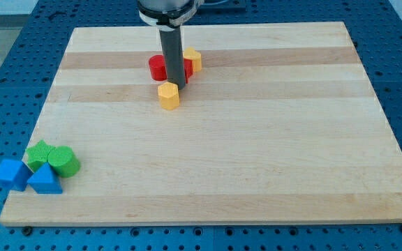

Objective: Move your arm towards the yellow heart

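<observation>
The yellow heart (193, 59) lies near the view's top centre of the wooden board, just right of my dark rod. My tip (175, 84) is below and slightly left of the heart, right at the upper edge of a yellow hexagon (168, 95). A red circle (158, 67) sits left of the rod. A red star (187, 72) is partly hidden behind the rod and touches the heart's lower left side.
At the view's bottom left corner of the board (257, 174) is a tight cluster: a green star (39, 152), a green circle (65, 161), a blue cube (10, 173) and a blue triangle (45, 180). A blue perforated table surrounds the board.
</observation>
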